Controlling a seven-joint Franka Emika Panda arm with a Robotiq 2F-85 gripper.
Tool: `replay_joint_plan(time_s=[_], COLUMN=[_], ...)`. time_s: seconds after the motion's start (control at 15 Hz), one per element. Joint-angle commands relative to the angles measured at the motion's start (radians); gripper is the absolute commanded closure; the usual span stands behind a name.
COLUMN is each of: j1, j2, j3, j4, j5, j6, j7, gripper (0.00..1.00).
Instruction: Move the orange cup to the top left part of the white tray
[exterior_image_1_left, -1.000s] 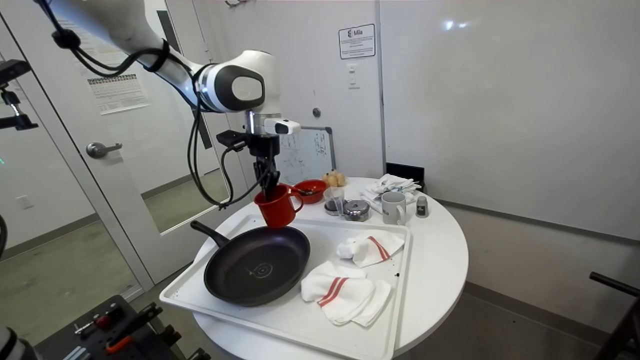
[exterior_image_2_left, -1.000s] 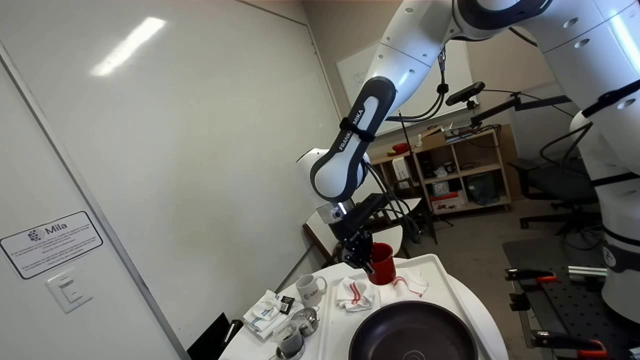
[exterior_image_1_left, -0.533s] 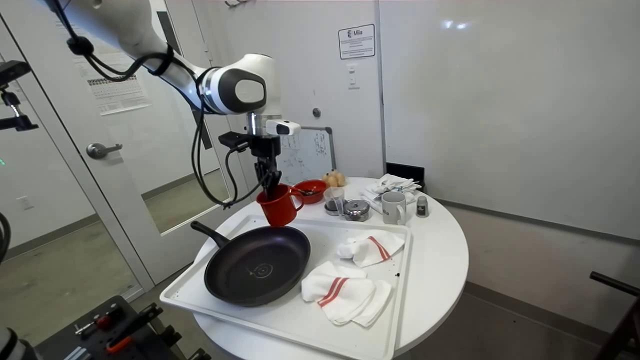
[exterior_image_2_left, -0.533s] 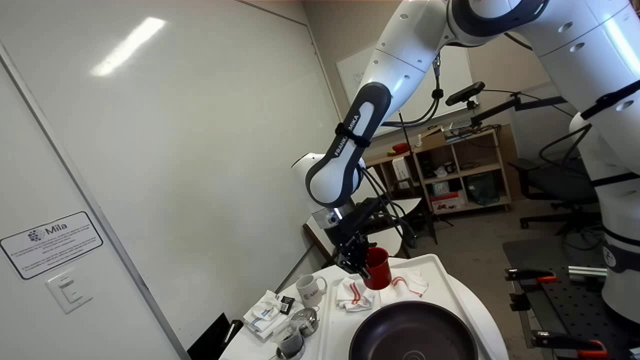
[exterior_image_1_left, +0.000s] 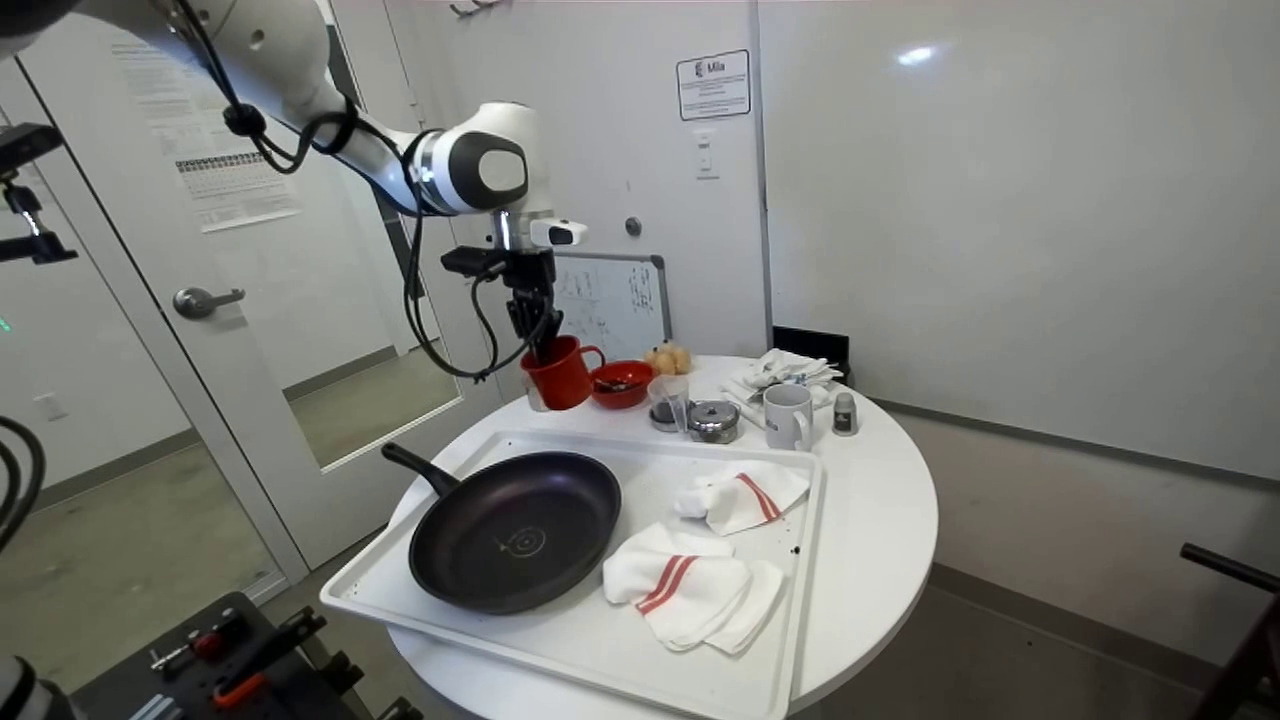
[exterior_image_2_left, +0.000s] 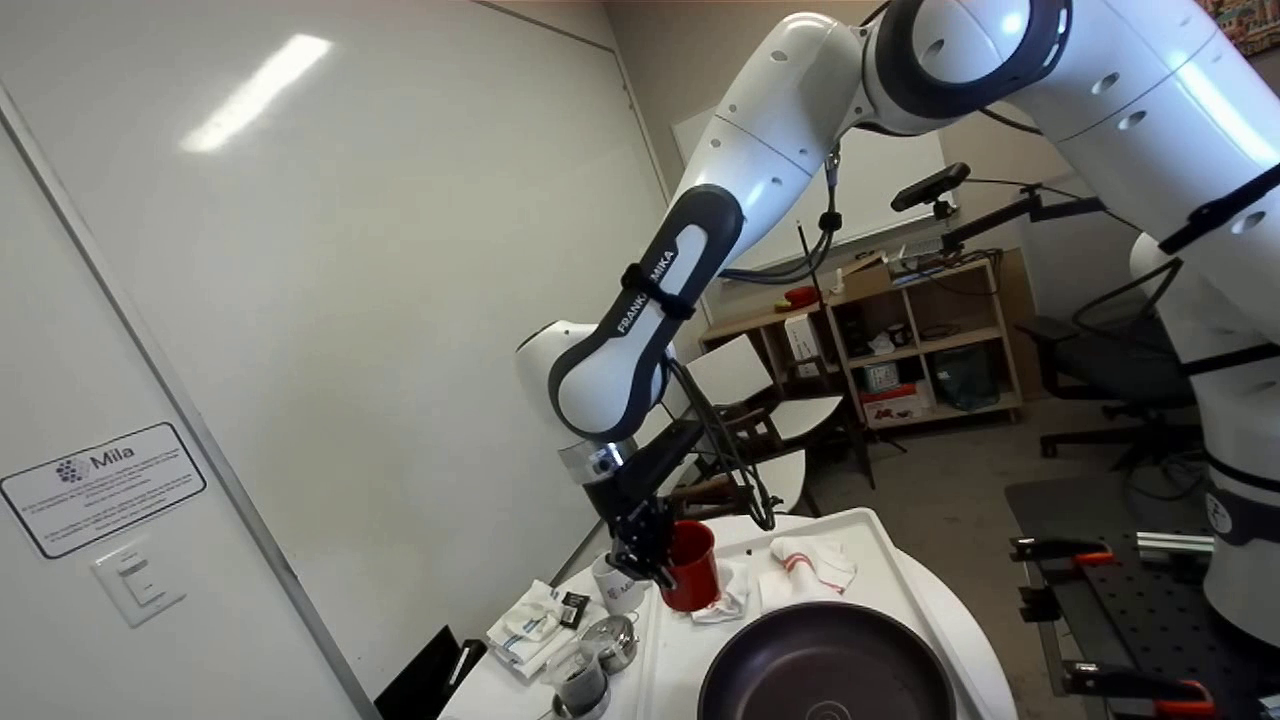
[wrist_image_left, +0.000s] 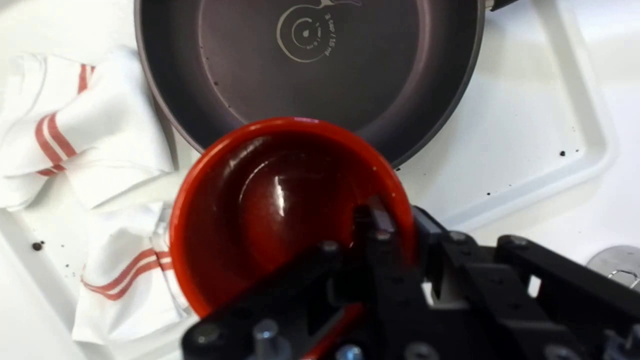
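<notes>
The orange cup, a red-orange mug, hangs in the air, roughly upright, handle pointing right in an exterior view. My gripper is shut on its rim: one finger is inside the cup and the other finger outside. In an exterior view the gripper comes down from above into the cup. Below lies the white tray, a large flat rectangle with a low rim. In an exterior view the cup covers part of a towel and the tray's edge; the wrist view shows its inside.
On the tray lie a black frying pan and two striped towels. Behind it stand a red bowl, a clear cup, a metal pot, a grey mug and a shaker. A small whiteboard stands beyond.
Cup and gripper have moved back from the pan's far edge, toward the side where the grey mug stands. The hold on the rim looks the same.
</notes>
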Motion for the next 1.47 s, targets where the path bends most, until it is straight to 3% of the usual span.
replay_joint_plan(time_s=[0.0, 0.53, 0.87, 1.4], j1=[0.037, 0.134, 0.186, 0.187], j2=[0.117, 0.290, 0.378, 0.508], j3=[0.004, 0.011, 0.037, 0.078], j4=[0.176, 0.449, 0.569, 0.705], j5=[-0.041, -0.202, -0.282, -0.258], j6=[-0.083, -0.324, -0.342, -0.315], j7=[-0.010, -0.138, -0.280, -0.473], gripper=[0.93, 0.93, 0.93, 0.93])
